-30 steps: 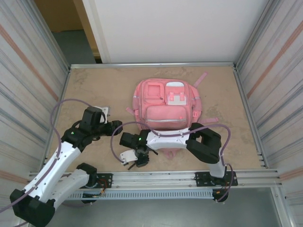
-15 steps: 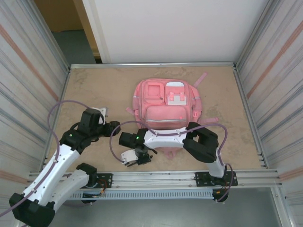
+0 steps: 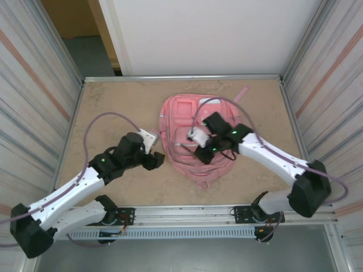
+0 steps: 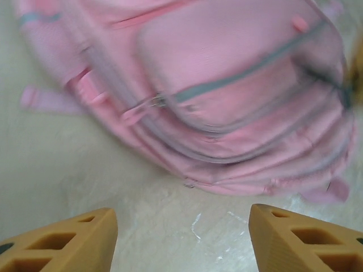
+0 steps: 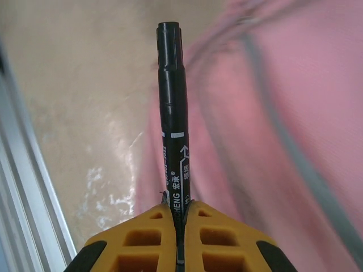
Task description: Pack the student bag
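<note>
The student bag (image 3: 176, 110), a large pink backpack, lies flat in the middle of the table. My right gripper (image 3: 204, 152) hovers over its front pockets and is shut on a black marker (image 5: 173, 113). The marker sticks straight out past the yellow fingertips (image 5: 153, 218), with the bag's pink fabric (image 5: 283, 113) behind it. My left gripper (image 3: 154, 160) hovers above the table just off the bag's left front corner. In the left wrist view it (image 4: 181, 229) is open with bare table between its fingers (image 4: 68, 238), and the bag (image 4: 227, 96) lies just ahead.
Corrugated metal walls close in the table (image 3: 113, 107) on the left and right. A metal rail (image 3: 193, 212) runs along the near edge. A pink strap (image 3: 243, 93) trails off the bag's far right corner.
My right gripper has closed on the marker near the table's front and swung it up over the bag. The left arm has moved right, closer to the bag.
</note>
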Tool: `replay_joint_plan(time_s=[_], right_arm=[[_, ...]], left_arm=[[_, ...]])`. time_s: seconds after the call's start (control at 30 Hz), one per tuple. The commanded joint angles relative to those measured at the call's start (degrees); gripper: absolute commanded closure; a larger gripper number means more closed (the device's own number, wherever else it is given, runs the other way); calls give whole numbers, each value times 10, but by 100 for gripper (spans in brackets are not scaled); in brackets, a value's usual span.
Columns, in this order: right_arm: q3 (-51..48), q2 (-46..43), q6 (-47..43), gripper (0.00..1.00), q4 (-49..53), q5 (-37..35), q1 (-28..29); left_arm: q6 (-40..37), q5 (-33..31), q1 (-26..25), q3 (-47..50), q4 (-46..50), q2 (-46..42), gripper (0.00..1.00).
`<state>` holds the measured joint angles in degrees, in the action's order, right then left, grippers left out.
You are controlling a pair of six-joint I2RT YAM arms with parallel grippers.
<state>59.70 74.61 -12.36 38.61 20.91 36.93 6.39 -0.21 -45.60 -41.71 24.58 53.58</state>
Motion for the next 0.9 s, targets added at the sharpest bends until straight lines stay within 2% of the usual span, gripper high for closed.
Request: replay_joint_plan(time_s=[0.0,0.07,0.13,0.2,0.33,0.47,0.73,0.87], right_arm=[[-35,-75,119,99,-34,79,-87],[-57,-113,147,100,-54,99,-144],[-77,-137,166,100,-70,103,-184],[-91,-153,183,100,-77,107,-219],[-127,-190,230,100,-125,160,-267],[-134,-200,240,100,-131,167,-274],[-142,-217,252,100,-132,170,-282],[-156,-221,255,100,-140,204,-281]], left_arm=[[-241,-40,-67,-30,-50,43,34],[-324,-59,-100,-39,-64,88,31],[-366,-62,-108,-57,-80,134,31],[-378,-65,-108,-87,-79,182,30],[-421,-54,-108,-127,-80,252,30],[-464,-45,-103,-120,-146,292,30],[-497,-42,-90,-148,-161,354,34],[-489,-28,-74,-173,-159,357,46]])
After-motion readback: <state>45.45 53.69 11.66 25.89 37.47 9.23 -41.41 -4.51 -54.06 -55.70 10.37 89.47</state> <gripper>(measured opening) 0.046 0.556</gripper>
